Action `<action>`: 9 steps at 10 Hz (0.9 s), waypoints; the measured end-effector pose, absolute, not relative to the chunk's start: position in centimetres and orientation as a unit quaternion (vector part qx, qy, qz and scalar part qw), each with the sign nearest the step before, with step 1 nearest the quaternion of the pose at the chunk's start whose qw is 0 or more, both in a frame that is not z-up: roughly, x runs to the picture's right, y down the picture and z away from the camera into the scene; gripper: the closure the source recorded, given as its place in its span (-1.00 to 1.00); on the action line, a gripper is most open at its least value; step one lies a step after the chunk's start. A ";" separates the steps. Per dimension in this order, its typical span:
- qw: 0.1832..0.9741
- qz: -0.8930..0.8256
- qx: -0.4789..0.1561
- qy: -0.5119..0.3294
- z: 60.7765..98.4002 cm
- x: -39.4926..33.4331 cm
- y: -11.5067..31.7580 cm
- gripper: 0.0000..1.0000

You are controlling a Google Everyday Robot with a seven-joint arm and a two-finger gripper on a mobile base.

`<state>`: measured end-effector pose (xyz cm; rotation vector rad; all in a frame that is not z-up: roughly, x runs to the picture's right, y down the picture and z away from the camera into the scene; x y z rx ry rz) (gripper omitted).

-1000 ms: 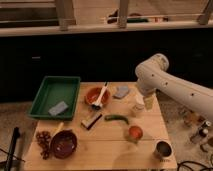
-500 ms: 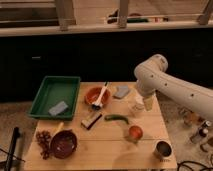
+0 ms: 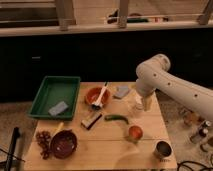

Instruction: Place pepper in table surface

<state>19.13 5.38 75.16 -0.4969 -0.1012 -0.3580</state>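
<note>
The green pepper (image 3: pixel 116 118) lies on the wooden table (image 3: pixel 107 147), just left of and nearer than the gripper (image 3: pixel 143 104). The jaws stand released, not touching it.

Smooth white rounded arm (image 3: pixel 167 84), cream gripper (image 3: pixel 145 103) over the table surface (image 3: pixel 107 144)

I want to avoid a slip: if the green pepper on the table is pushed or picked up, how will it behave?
The pepper looks slim and small, so it is probably light. Its curved shape, lying flat, suggests it would pivot rather than roll straight. The gripper hangs up and to its right, over the table surface.
</note>
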 end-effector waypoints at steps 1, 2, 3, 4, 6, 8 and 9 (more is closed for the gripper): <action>0.951 -0.173 -0.247 -0.063 75.2 18.7 5.4 -0.60; 0.950 -0.170 -0.253 -0.071 75.1 18.6 5.5 -0.60; 0.949 -0.164 -0.257 -0.084 75.1 18.2 5.6 -0.60; 0.947 -0.158 -0.264 -0.096 75.1 17.8 5.8 -0.60; 0.941 -0.131 -0.283 -0.130 75.2 16.3 6.4 -0.60; 0.939 -0.112 -0.294 -0.143 75.0 15.6 7.0 -0.60; 0.939 -0.101 -0.295 -0.147 74.9 15.0 7.4 -0.60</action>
